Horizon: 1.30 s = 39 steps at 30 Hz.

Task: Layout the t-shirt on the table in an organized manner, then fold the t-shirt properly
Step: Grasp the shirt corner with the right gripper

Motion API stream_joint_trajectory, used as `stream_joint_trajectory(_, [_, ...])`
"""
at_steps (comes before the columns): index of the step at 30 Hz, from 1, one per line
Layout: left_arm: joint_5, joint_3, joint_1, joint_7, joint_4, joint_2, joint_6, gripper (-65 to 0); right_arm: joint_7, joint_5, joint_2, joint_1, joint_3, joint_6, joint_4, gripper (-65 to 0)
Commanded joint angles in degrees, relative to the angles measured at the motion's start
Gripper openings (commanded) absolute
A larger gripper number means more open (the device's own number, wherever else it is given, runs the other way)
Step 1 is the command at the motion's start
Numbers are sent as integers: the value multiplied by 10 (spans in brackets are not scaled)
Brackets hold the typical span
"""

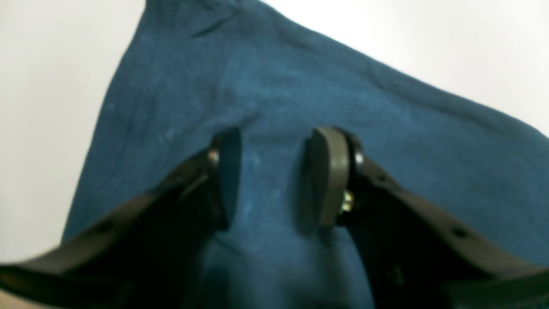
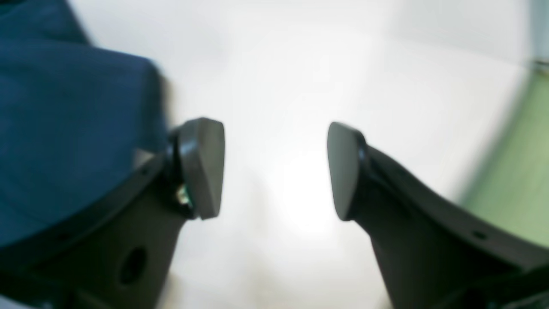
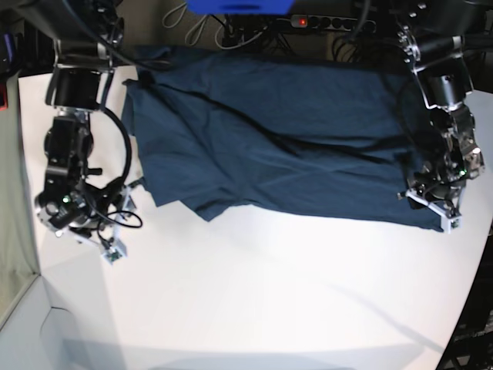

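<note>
The dark navy t-shirt (image 3: pixel 293 131) lies spread and wrinkled across the far half of the white table (image 3: pixel 269 293), with a fold along its near left part. My left gripper (image 3: pixel 433 193) is open right over the shirt's near right corner. In the left wrist view the left gripper (image 1: pixel 274 171) has only flat blue cloth (image 1: pixel 300 86) beneath its parted jaws. My right gripper (image 3: pixel 127 202) is open and empty beside the shirt's left edge. In the right wrist view the right gripper (image 2: pixel 274 169) is over bare table (image 2: pixel 279 64), with the shirt (image 2: pixel 64 120) to its left.
A power strip with a red light (image 3: pixel 302 21), cables and a blue object (image 3: pixel 239 6) lie behind the table's far edge. The table's curved edge (image 3: pixel 471 308) runs down the right. Green floor (image 2: pixel 514 171) shows beyond the edge in the right wrist view.
</note>
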Motion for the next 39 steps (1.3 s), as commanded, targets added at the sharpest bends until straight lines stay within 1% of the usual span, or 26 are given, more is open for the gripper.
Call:
stream_joint_trajectory(1, [3, 0, -3, 9, 5, -7, 2, -384, 6, 0, -2, 17, 2, -1, 3, -268])
stream_joint_trajectory(4, [3, 0, -3, 9, 5, -6, 2, -384, 8, 0, -20, 19, 2, -1, -24, -269])
stream_joint_trajectory(9, [3, 0, -3, 9, 5, -5, 2, -384, 10, 0, -34, 19, 3, -1, -70, -269])
stream_joint_trajectory(13, [3, 0, -3, 9, 5, -5, 2, -384, 25, 0, -35, 17, 3, -1, -75, -269])
stream_joint_trajectory(20, [3, 0, -4, 9, 5, -2, 2, -384, 25, 3, -48, -6, 3, -1, -76, -277])
stream_joint_trajectory(23, [3, 0, -4, 9, 5, -2, 2, -384, 26, 3, -62, -20, 3, -1, -76, -326])
stream_joint_trajectory(25, [3, 0, -4, 9, 5, -2, 2, -384, 26, 3, -65, -24, 0, -1, -76, -396])
stream_joint_trajectory(26, [3, 0, -4, 9, 5, -2, 2, -384, 26, 3, -68, -24, -6, -1, -76, -438])
stream_joint_trajectory(29, [3, 0, -4, 9, 5, -2, 2, -384, 26, 3, -69, -24, -23, -1, -74, -624])
stream_joint_trajectory(30, [3, 0, -4, 9, 5, -2, 2, -384, 26, 3, -69, -21, -23, -1, -72, -650])
stream_joint_trajectory(32, [3, 0, -4, 9, 5, -2, 2, -384, 26, 3, -68, -18, -24, -1, -65, -650])
stream_joint_trajectory(35, [3, 0, -3, 9, 5, -2, 2, -384, 26, 3, -65, -13, -24, -1, -16, -650])
stream_joint_trajectory(39, [3, -1, -7, 9, 5, -3, 2, -384, 23, 3, -60, 17, -24, -1, 31, -650])
